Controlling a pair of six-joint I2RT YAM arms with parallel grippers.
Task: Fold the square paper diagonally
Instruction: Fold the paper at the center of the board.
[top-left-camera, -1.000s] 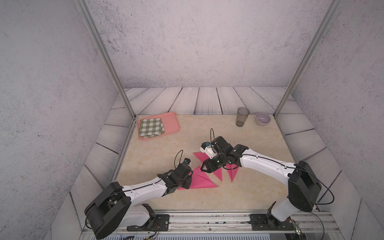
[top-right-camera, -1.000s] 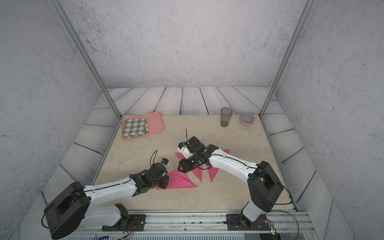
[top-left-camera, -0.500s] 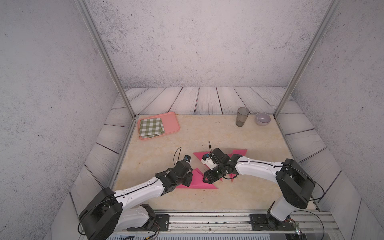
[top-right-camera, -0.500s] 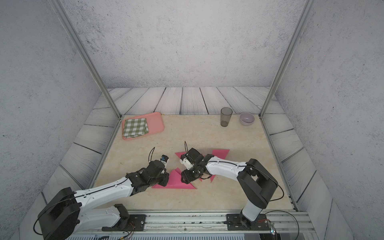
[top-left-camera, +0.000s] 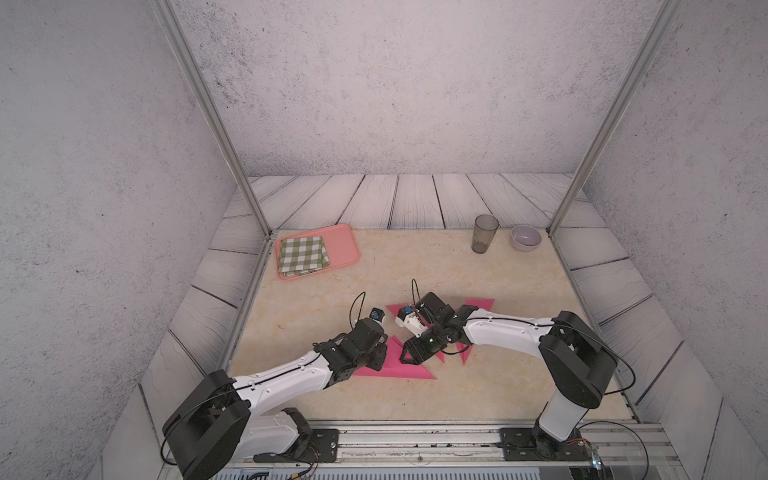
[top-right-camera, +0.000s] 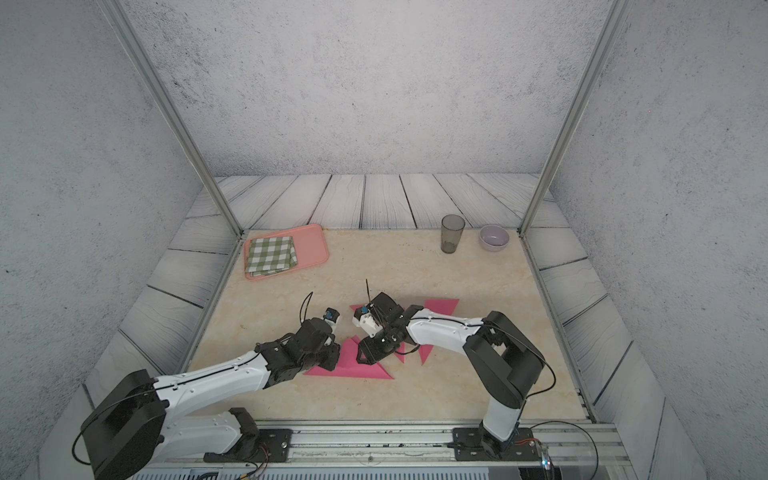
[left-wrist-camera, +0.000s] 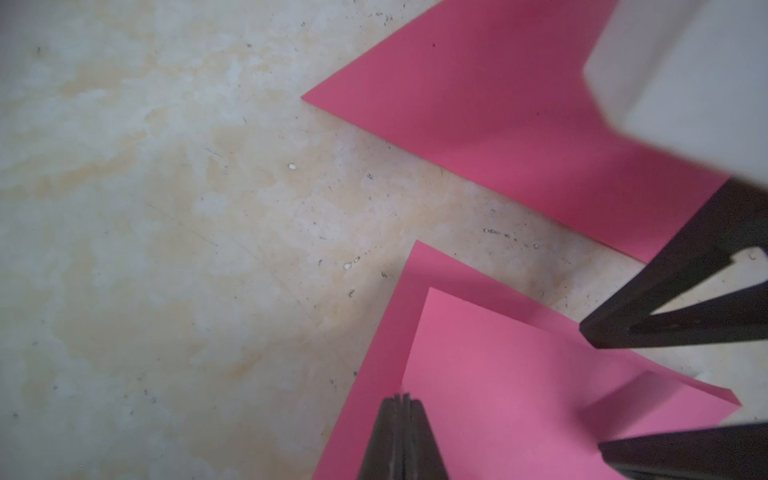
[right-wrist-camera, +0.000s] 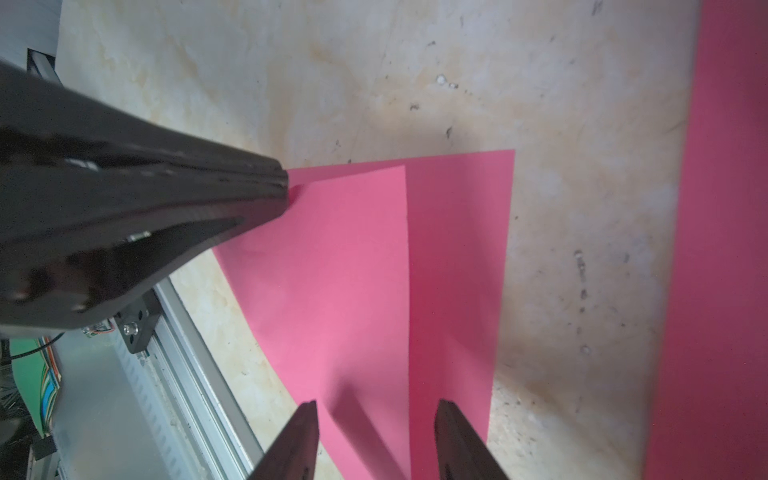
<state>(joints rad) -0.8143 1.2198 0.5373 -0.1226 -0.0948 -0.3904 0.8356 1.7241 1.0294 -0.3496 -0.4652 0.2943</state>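
The pink paper (top-left-camera: 409, 372) lies folded into a triangle near the table's front middle, also in a top view (top-right-camera: 365, 372). Its upper layer (right-wrist-camera: 332, 270) sits a little short of the lower layer's edge (right-wrist-camera: 457, 249). My left gripper (top-left-camera: 384, 359) is shut, and its closed tip (left-wrist-camera: 401, 401) pinches the upper layer's edge near a corner. My right gripper (right-wrist-camera: 376, 409) is open above the same paper. Its fingers (left-wrist-camera: 665, 324) stand on either side of the upper layer's edge, with nothing gripped. It meets the left gripper (top-right-camera: 334, 361) over the paper in both top views.
More pink paper shows behind (top-left-camera: 480, 305) and beside (top-left-camera: 463, 353) the right arm. A pink tray (top-left-camera: 343, 247) with a green checked cloth (top-left-camera: 301, 255) stands back left. A dark tumbler (top-left-camera: 484, 232) and a pale bowl (top-left-camera: 525, 237) stand back right. The metal rail (top-left-camera: 415, 436) runs along the front.
The right gripper has come down to the folded triangle beside the left gripper. The left gripper has stayed shut on the paper.
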